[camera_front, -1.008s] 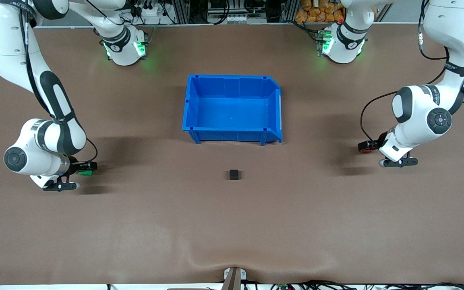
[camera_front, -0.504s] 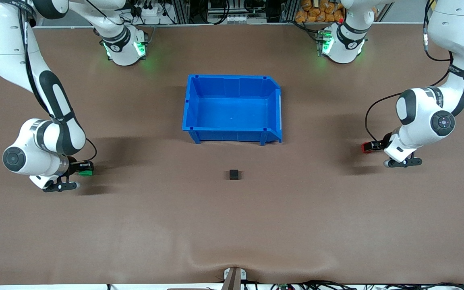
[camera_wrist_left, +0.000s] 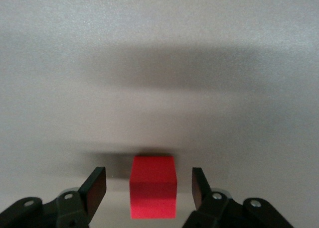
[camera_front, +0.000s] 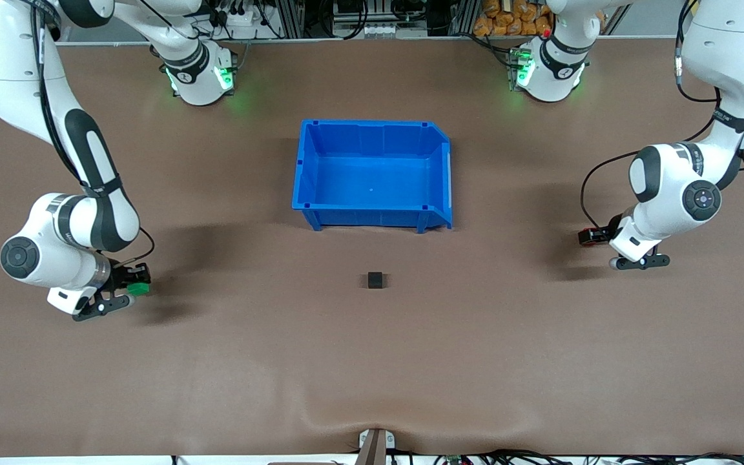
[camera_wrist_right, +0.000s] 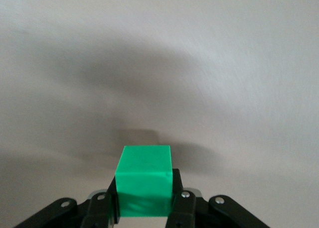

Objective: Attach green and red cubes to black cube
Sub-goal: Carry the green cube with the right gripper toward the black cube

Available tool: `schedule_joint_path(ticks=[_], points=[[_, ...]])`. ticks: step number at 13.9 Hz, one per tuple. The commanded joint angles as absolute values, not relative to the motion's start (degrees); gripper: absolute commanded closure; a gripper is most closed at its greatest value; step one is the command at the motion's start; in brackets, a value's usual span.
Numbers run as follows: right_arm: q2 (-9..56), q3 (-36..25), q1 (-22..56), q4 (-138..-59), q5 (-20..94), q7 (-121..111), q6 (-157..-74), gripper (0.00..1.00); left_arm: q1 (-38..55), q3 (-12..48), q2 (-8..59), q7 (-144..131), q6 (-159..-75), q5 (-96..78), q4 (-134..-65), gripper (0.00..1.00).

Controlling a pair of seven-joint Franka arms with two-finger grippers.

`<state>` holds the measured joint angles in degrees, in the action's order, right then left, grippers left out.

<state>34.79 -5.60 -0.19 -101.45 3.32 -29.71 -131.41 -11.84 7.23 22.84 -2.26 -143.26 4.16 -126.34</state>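
The black cube (camera_front: 376,279) sits alone on the brown table, nearer to the front camera than the blue bin. My right gripper (camera_front: 132,286) is low at the right arm's end of the table, shut on the green cube (camera_front: 139,289). The right wrist view shows the green cube (camera_wrist_right: 144,173) clamped in that gripper (camera_wrist_right: 144,185). My left gripper (camera_front: 590,237) is low at the left arm's end, open around the red cube (camera_front: 584,239). In the left wrist view the red cube (camera_wrist_left: 153,188) stands in that gripper (camera_wrist_left: 148,177), with a gap on each side.
The blue bin (camera_front: 372,123) stands open and empty at mid-table, farther from the front camera than the black cube. Bare brown table lies between each gripper and the black cube.
My right gripper has shifted slightly nearer the front camera with the green cube. My left arm has shifted a little around the red cube. The black cube has not moved.
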Motion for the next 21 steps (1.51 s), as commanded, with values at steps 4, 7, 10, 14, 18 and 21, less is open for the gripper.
schedule_joint_path(ticks=[4, 7, 10, 14, 18, 21], points=[[34.19, -5.63, 3.51, -87.48, 1.85, -39.62, -117.36, 1.00, -11.69, 7.30, 23.29, -3.60, -143.88, 5.27, -126.04, 0.61], [34.45, -5.63, 8.51, -85.78, 0.01, -41.57, -117.07, 1.00, -11.69, 7.47, 23.12, -3.60, -143.88, 5.27, -126.04, 0.94], [34.37, -5.62, 12.73, -85.00, -0.62, -45.77, -116.98, 1.00, -11.78, 7.56, 22.41, -3.78, -143.88, 5.27, -125.95, 1.00], [34.72, -5.62, 19.05, -82.80, -0.88, -55.60, -117.16, 1.00, -11.78, 7.73, 22.15, -8.51, -143.62, 4.57, -124.90, 1.00], [36.82, -5.71, 25.21, -78.41, -3.50, -58.97, -116.90, 1.00, -11.34, 10.80, 22.32, -22.89, -142.91, 4.57, -122.79, 1.00], [41.73, -5.71, 28.81, -72.89, -4.83, -58.80, -116.89, 1.00, -10.03, 12.92, 23.03, -34.77, -140.72, 4.57, -119.81, 1.00]])
